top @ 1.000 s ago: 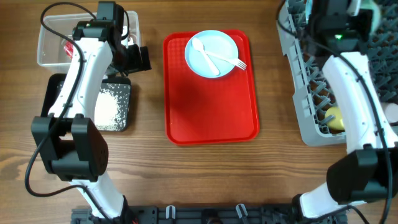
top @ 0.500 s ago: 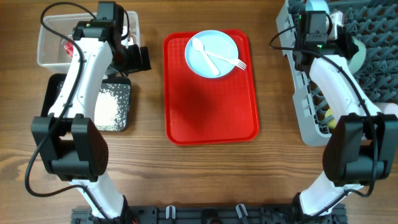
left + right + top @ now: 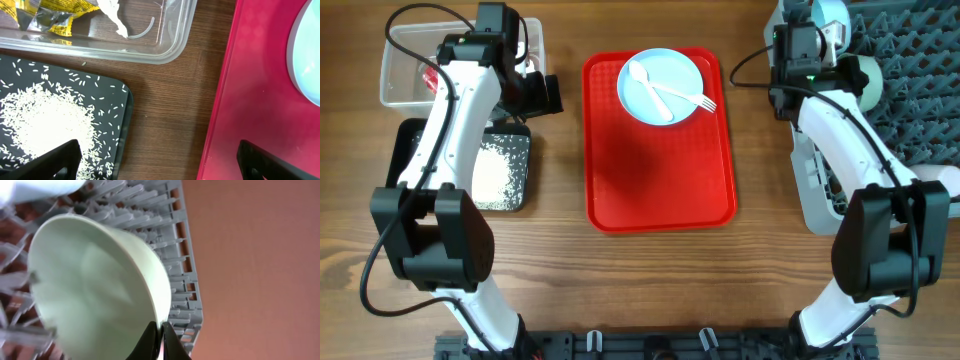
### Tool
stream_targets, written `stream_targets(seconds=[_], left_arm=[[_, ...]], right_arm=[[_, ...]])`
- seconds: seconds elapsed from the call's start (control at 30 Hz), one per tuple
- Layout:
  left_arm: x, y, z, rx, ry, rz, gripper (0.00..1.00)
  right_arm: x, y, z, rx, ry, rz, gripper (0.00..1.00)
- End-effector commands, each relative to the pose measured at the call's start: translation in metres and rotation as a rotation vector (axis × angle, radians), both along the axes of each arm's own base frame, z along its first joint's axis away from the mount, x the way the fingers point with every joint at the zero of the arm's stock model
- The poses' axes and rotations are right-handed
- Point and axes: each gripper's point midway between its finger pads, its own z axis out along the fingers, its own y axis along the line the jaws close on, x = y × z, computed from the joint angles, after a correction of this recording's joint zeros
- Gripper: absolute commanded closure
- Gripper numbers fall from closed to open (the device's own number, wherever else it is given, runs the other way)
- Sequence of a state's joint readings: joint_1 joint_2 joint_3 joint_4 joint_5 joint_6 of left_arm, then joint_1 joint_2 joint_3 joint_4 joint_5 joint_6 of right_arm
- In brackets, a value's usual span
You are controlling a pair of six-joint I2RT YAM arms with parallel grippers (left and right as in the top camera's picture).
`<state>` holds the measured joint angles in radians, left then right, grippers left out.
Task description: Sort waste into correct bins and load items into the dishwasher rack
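My left gripper [image 3: 538, 93] is open and empty, hovering over bare table between the black tray and the red tray; the left wrist view [image 3: 160, 162] shows its fingers wide apart. The clear tub [image 3: 400, 90] holds a red wrapper [image 3: 425, 78], a yellow wrapper [image 3: 50, 12] and a white tissue [image 3: 112, 15]. The black tray [image 3: 518, 150] holds rice grains [image 3: 45, 120]. My right gripper [image 3: 157, 330] is shut on the rim of a pale green bowl [image 3: 95, 290], held tilted over the grey dishwasher rack [image 3: 810, 190]. The blue plate [image 3: 660, 85] carries the white fork [image 3: 685, 97] and spoon [image 3: 648, 85].
The red serving tray [image 3: 660, 180] lies mid-table under the plate. A second pale bowl [image 3: 832, 14] stands at the rack's far left corner, and a white cup [image 3: 945, 180] is at its right edge. The rack's pegs [image 3: 170, 255] are close behind the held bowl.
My right arm has come down over the rack with the bowl in its grip, and the bowl is now near the rack's left end. The left arm has not moved.
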<state>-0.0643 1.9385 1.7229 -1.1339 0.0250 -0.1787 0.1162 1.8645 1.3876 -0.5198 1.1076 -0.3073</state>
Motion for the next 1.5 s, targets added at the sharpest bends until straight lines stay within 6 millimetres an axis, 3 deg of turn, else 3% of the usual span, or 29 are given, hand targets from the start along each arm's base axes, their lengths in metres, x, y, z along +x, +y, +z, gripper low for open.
stream_targets(seconds=[0.0, 0.17, 0.23, 0.27, 0.3, 0.43, 0.63, 0.87, 0.93, 0.97, 1.2, 1.3, 1.47], left_arm=[[-0.001, 0.001, -0.005, -0.010, 0.015, 0.017, 0.00], [-0.001, 0.001, -0.005, -0.010, 0.016, 0.017, 0.00], [-0.001, 0.001, -0.005, -0.010, 0.015, 0.017, 0.00], [-0.001, 0.001, -0.005, -0.010, 0.015, 0.017, 0.00], [-0.001, 0.001, -0.005, -0.010, 0.015, 0.017, 0.00], [-0.001, 0.001, -0.005, -0.010, 0.015, 0.017, 0.00], [-0.001, 0.001, -0.005, -0.010, 0.015, 0.017, 0.00], [-0.001, 0.001, -0.005, -0.009, 0.015, 0.017, 0.00], [-0.001, 0.001, -0.005, -0.010, 0.015, 0.017, 0.00], [-0.001, 0.001, -0.005, -0.009, 0.015, 0.017, 0.00], [-0.001, 0.001, -0.005, -0.010, 0.015, 0.017, 0.00], [-0.001, 0.001, -0.005, -0.009, 0.015, 0.017, 0.00], [-0.001, 0.001, -0.005, -0.009, 0.015, 0.017, 0.00]], right_arm=[[-0.001, 0.025, -0.029, 0.092, 0.047, 0.065, 0.96], [0.003, 0.056, -0.030, 0.102, 0.039, 0.129, 0.93], [0.005, 0.066, -0.030, 0.101, 0.043, 0.154, 0.71], [0.005, 0.072, -0.030, 0.100, 0.043, 0.166, 0.51], [0.005, 0.076, -0.029, 0.098, 0.043, 0.176, 0.40], [0.004, 0.076, -0.025, 0.070, 0.036, 0.166, 0.29], [0.014, 0.076, 0.006, 0.081, -0.099, 0.156, 0.27], [0.044, 0.112, 0.059, 0.555, -0.299, 0.292, 0.27], [0.050, 0.111, 0.069, 0.644, -0.334, 0.300, 0.29], [0.052, 0.106, 0.073, 0.676, -0.365, 0.283, 0.35], [0.073, 0.061, 0.062, 0.915, -0.536, 0.155, 0.53], [0.087, 0.046, 0.056, 1.010, -0.604, 0.131, 0.54], [0.106, 0.032, 0.038, 1.005, -0.627, 0.123, 0.54]])
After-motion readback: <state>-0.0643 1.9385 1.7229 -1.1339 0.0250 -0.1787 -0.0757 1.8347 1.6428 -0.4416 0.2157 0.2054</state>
